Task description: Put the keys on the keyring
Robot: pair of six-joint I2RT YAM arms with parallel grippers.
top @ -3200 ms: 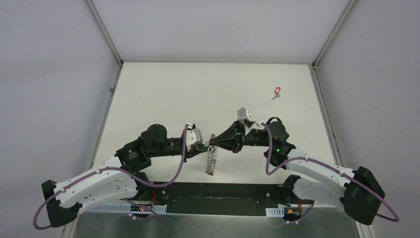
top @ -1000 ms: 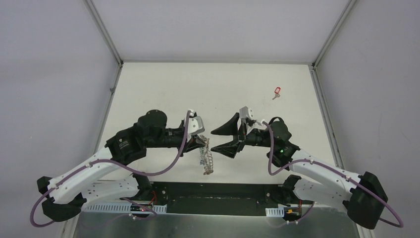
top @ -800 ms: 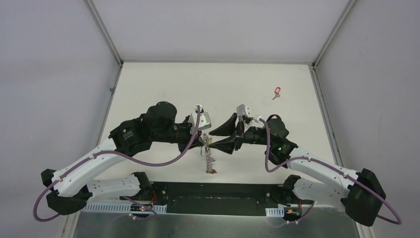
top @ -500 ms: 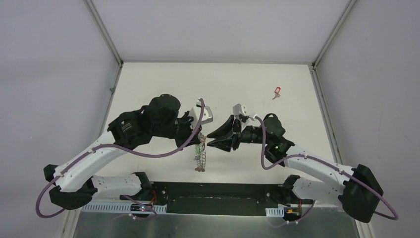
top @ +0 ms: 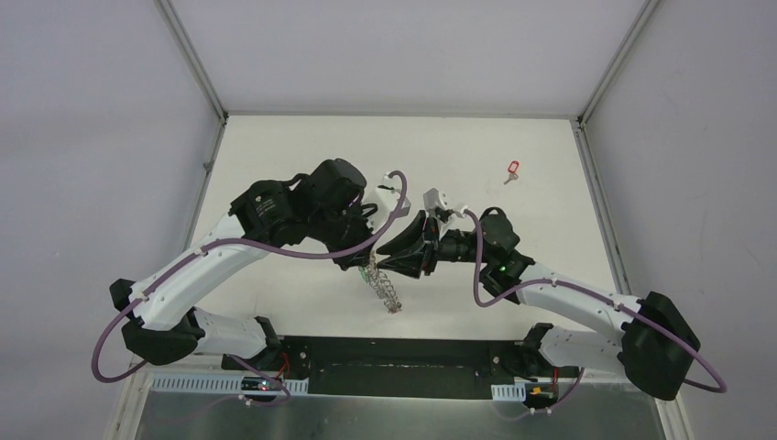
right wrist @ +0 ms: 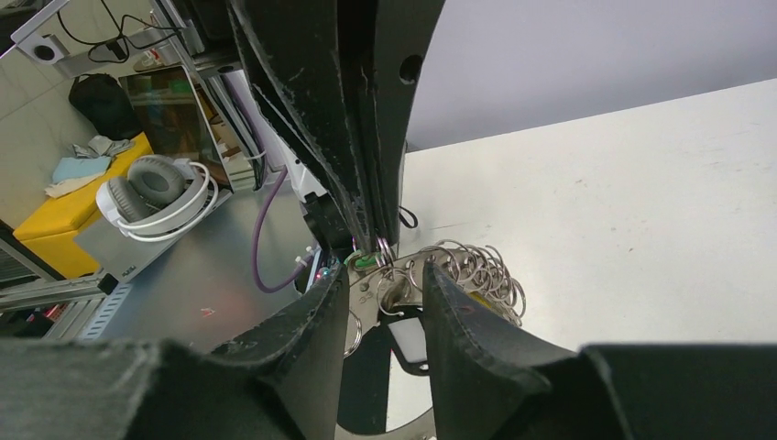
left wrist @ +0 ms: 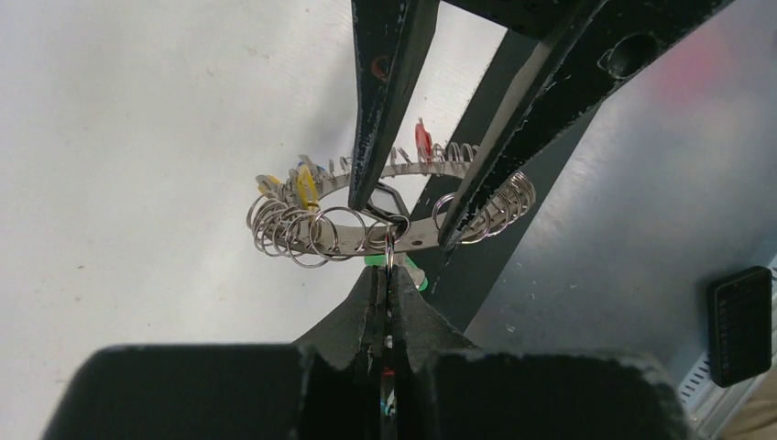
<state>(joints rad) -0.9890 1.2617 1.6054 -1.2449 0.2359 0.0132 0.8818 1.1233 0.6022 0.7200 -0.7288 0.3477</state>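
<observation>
The keyring [top: 388, 293] hangs in the air between my two grippers, fringed with small silver split rings. My left gripper [left wrist: 387, 275] is shut on one split ring [left wrist: 389, 246] that stands edge-on at the keyring's band [left wrist: 414, 236]. A green tag [left wrist: 409, 268] sits just beside its tips. Yellow tags [left wrist: 303, 186] and a red tag [left wrist: 421, 140] hang on the keyring. My right gripper [right wrist: 385, 280] comes from the other side, its fingers [left wrist: 371, 137] partly open around a stretch of the band [right wrist: 399, 286]. A loose red-tagged key [top: 512, 170] lies on the table at the back right.
The white table [top: 302, 165] is walled by grey panels and metal posts [top: 192, 64]. A black base strip [top: 403, 353] and a metal ledge [top: 403, 412] run along the near edge under the keyring.
The left arm has swung forward and turned its wrist, carrying the keyring slightly back. The right gripper's wide-open fingers have closed in around the keyring's band.
</observation>
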